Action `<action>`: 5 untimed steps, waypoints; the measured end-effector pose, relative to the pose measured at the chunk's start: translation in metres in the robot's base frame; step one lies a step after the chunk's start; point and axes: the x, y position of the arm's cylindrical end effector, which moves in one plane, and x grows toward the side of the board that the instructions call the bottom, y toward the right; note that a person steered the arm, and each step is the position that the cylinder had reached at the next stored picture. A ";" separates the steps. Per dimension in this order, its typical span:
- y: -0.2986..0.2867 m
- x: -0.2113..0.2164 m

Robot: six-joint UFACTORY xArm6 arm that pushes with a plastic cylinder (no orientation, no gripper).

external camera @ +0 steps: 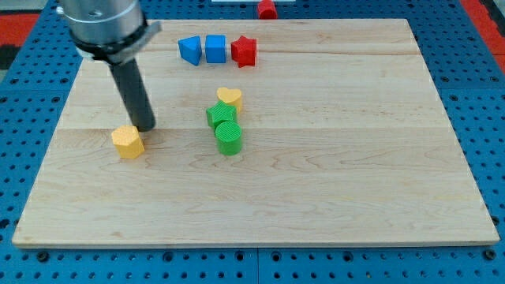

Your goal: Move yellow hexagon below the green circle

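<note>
The yellow hexagon (127, 142) lies on the wooden board (331, 181) at the view's left of centre. The green circle (228, 137) stands near the middle of the board, well to the view's right of the hexagon. My tip (144, 127) rests on the board just above and to the right of the yellow hexagon, close to touching it. The dark rod rises from the tip toward the view's top left.
A green star (220, 115) touches the green circle from above, and a yellow heart (230, 97) sits above the star. A blue triangle-like block (188, 49), a blue cube (215, 47) and a red star (244, 50) line up near the top edge. A red block (267, 9) lies off the board.
</note>
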 end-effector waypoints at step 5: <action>0.115 0.047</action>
